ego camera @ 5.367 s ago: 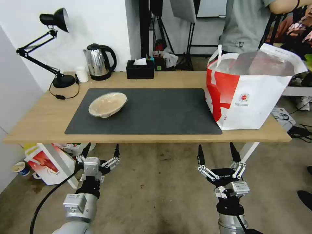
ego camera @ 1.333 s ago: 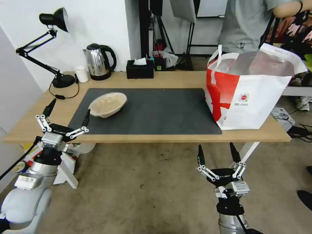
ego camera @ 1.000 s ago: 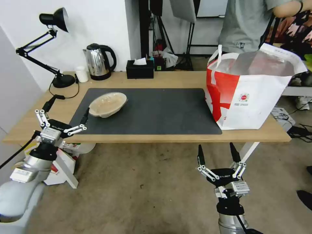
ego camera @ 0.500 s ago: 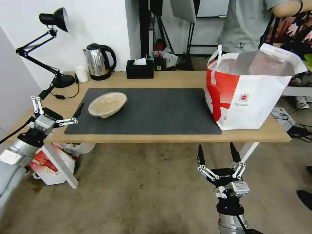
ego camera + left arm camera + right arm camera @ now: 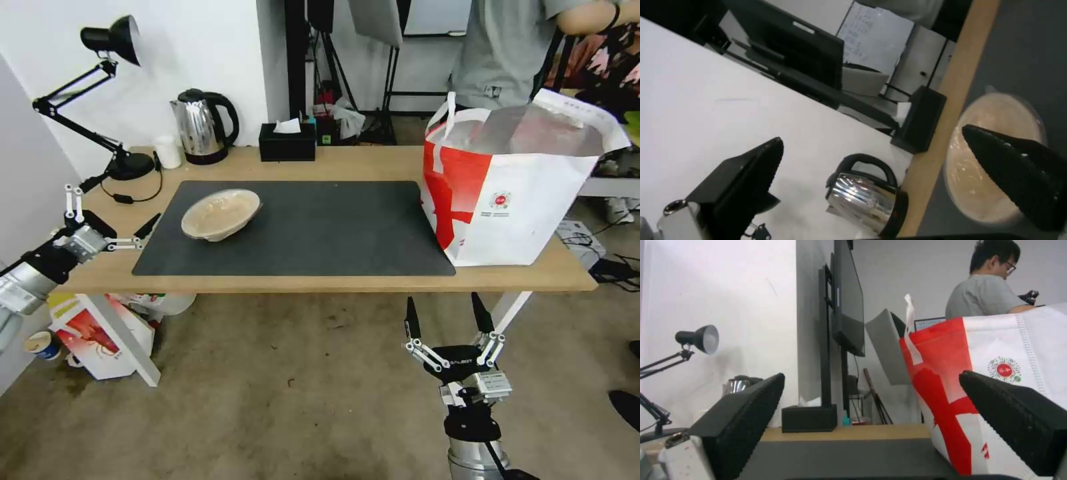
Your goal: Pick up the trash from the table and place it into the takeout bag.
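The trash in view is a shallow beige oval bowl (image 5: 220, 214) on the left part of the dark grey mat (image 5: 320, 227) on the table (image 5: 360, 163). My left gripper (image 5: 127, 199) hovers open over the table's left end, a short way left of the bowl, holding nothing. In the left wrist view the bowl (image 5: 991, 156) lies beyond one finger of the left gripper (image 5: 871, 133). The takeout bag (image 5: 520, 193) stands open at the table's right end. My right gripper (image 5: 442, 300) hangs open below the front edge; in its wrist view the bag (image 5: 996, 383) is near.
Along the back edge stand a steel kettle (image 5: 200, 127), a black tissue box (image 5: 287, 143) and a black desk lamp (image 5: 107, 40), whose base and cable lie close to my left gripper. A printed box (image 5: 93, 333) sits on the floor under the table's left end.
My left arm has risen from below the table, swung out to the left and come up over the table's left end, still open. The right arm and the bowl have not moved.
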Motion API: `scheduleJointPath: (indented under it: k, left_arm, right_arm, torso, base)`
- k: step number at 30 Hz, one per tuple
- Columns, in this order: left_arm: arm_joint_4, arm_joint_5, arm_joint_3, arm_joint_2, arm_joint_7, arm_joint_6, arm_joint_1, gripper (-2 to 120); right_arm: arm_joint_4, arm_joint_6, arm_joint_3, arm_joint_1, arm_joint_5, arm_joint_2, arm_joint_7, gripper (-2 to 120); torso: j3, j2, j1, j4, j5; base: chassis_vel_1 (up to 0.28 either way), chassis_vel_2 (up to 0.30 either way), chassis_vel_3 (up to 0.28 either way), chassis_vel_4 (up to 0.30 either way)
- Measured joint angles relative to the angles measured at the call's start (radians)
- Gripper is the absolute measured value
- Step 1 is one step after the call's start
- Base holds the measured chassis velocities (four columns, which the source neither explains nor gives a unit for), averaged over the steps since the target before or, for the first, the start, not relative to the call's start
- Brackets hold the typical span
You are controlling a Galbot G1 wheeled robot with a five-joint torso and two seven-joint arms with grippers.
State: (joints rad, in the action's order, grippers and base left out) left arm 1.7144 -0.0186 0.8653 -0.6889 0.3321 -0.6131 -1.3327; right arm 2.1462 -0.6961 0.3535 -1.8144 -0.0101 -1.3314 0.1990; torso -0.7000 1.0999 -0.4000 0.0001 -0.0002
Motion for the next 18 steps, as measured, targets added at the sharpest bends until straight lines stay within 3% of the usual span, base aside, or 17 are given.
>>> scheduleJointPath:
  k: [6, 18]
  left_arm:
    - [0.001, 0.095, -0.007, -0.048, 0.009, -0.044, 0.020, 100]
    - [-0.029, 0.230, -0.018, -0.053, 0.015, -0.117, 0.067, 100]
  right_arm:
    - [0.000, 0.000, 0.000, 0.000, 0.000, 0.000, 0.000, 100]
    - [0.000, 0.000, 0.000, 0.000, 0.000, 0.000, 0.000, 100]
  torso:
    - [0.000, 0.000, 0.000, -0.0002, 0.0000]
    - [0.000, 0.000, 0.000, -0.0001, 0.0001]
  base:
    - [0.000, 0.000, 0.000, 0.000]
    - [0.000, 0.000, 0.000, 0.000]
